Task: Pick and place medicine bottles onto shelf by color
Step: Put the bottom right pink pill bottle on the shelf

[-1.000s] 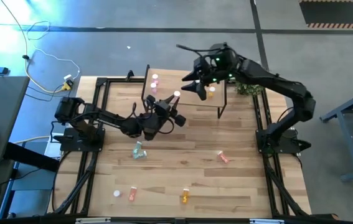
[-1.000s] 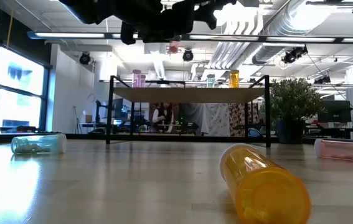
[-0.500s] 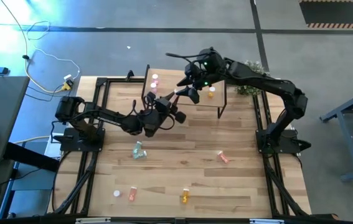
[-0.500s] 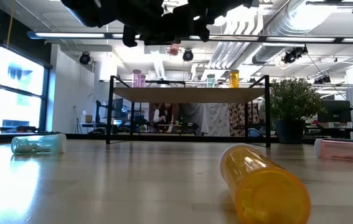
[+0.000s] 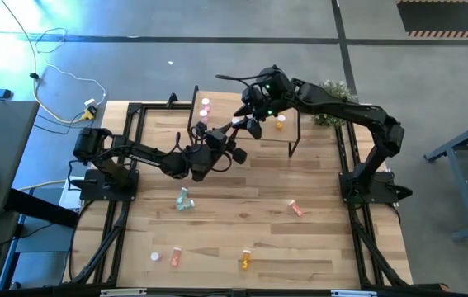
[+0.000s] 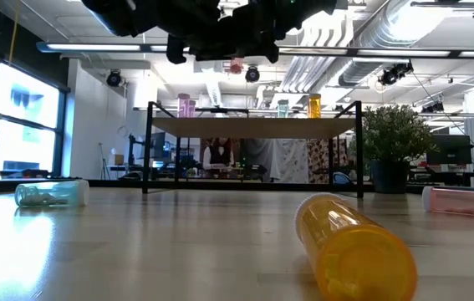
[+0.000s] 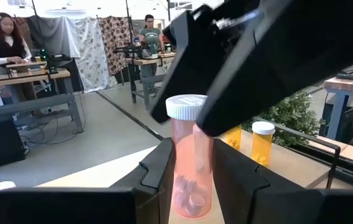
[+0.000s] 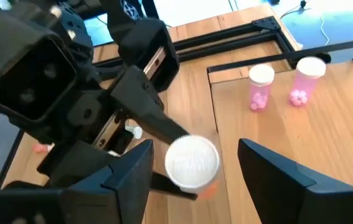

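Note:
A salmon-red medicine bottle (image 7: pixel 190 146) with a white cap (image 8: pixel 192 162) is held in the air just in front of the shelf (image 5: pixel 258 136), with my left gripper (image 7: pixel 192 171) shut on it. My right gripper (image 8: pixel 193 152) comes down from above, open, with one finger on either side of the cap and a gap on both sides. Two pink bottles (image 8: pixel 261 87) stand on their bases at the shelf's left end. Orange ones (image 7: pixel 262 142) stand farther right on the shelf. My left gripper pinches the salmon-red bottle's lower body (image 7: pixel 192 186) between its two fingers (image 7: pixel 164 171). The fingers come in level from the table's left side. The bottle stands upright in the hold with its cap up, lifted clear of table and shelf.
Several bottles lie on their sides on the table: a green one (image 5: pixel 185 200), a salmon one (image 5: pixel 296 208), a pink one (image 5: pixel 174 257) and an orange one (image 5: pixel 245 261). A potted plant (image 5: pixel 328 115) stands at the far right. People work in the room behind the table.
My right gripper has moved down and toward the table's left, from over the shelf to the bottle held by my left gripper. Its open fingers now stand around the bottle's cap. The bottle has stayed where it was.

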Robot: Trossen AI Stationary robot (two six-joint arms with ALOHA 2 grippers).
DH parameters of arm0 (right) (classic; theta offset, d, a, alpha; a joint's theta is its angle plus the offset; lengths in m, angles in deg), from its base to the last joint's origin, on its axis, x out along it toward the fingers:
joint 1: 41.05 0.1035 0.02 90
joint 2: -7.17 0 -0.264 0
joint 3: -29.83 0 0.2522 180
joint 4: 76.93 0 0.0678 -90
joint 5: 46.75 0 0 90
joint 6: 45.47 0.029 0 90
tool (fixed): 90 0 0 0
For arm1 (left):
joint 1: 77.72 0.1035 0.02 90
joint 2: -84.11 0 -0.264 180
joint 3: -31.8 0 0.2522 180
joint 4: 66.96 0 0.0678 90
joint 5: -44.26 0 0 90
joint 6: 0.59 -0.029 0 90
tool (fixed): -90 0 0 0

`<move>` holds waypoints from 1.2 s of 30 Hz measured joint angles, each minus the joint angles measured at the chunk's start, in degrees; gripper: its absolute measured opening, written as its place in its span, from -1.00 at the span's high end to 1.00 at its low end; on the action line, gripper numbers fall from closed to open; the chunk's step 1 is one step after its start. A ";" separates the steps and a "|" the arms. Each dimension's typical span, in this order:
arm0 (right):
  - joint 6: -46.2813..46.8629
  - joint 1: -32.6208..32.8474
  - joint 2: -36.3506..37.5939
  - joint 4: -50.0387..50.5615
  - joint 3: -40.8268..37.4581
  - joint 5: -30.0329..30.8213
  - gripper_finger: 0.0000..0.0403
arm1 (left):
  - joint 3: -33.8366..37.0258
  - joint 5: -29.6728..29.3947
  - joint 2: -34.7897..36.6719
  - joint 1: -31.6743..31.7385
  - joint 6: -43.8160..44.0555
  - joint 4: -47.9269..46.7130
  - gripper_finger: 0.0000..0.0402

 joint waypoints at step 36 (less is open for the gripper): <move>0.02 -0.02 -0.04 0.14 0.00 1.97 0.44 | 0.00 1.29 0.00 0.72 2.54 -0.32 0.18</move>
